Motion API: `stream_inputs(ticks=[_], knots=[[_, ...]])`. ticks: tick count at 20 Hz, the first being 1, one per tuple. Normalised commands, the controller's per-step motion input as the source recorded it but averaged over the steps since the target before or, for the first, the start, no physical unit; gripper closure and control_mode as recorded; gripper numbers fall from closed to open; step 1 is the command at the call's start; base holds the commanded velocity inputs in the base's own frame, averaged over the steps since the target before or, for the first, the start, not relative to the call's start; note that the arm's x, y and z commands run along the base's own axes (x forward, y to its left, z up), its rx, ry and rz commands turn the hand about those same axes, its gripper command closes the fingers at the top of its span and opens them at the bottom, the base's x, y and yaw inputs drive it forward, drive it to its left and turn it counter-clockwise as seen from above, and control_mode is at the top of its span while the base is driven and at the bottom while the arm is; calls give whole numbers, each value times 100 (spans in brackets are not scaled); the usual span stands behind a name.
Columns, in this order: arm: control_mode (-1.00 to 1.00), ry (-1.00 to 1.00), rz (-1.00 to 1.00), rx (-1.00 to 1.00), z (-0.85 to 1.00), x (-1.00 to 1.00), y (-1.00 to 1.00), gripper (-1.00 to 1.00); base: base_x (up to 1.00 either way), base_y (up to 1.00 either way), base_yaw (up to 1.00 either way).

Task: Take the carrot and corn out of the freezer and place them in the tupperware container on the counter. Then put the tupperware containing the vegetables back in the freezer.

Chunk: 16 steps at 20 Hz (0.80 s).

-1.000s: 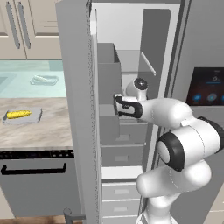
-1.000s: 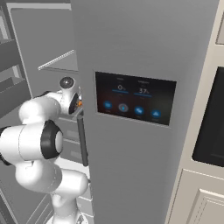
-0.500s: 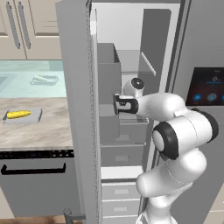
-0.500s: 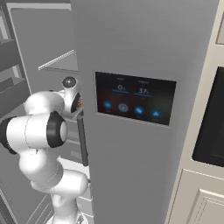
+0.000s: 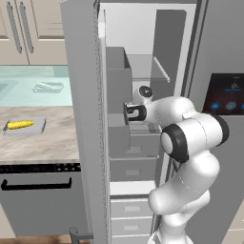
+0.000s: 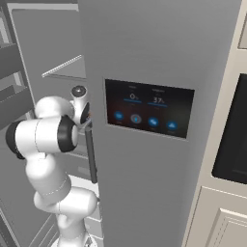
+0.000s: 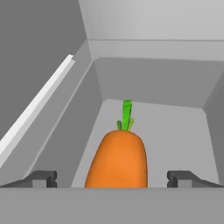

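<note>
The carrot [image 7: 117, 159], orange with a green stub, lies in a grey bin of the freezer [image 5: 143, 71], its stub pointing away from the hand. My gripper [image 7: 111, 179] is open, with its fingertips [image 7: 41, 178] standing on either side of the carrot's thick part and well apart from it. In the left base view the gripper [image 5: 128, 113] reaches left into the bin inside the open freezer. The yellow corn [image 5: 20, 125] lies in the tupperware container [image 5: 39, 127] on the marbled counter [image 5: 52, 143].
A second pale tray [image 5: 47, 87] sits further back by the sink. A dark dishwasher front [image 5: 40, 200] is under the counter. Freezer drawers [image 5: 131, 209] lie below the arm. The fridge's right door with its display panel [image 6: 149, 113] stands close beside the arm.
The hand has eased a little left, deeper into the bin, and the elbow has swung up and left. The jaws stayed open.
</note>
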Motion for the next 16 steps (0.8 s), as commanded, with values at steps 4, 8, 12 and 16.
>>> stream_inputs(ticks=[4,8,12,16], knots=[[-100,0,0,0,-16,16,4,-100,0,0,0],[-100,0,0,0,0,0,0,-100,0,0,0],[-100,0,0,0,0,0,0,100,0,0,0],[-100,0,0,0,0,0,0,100,0,0,0]])
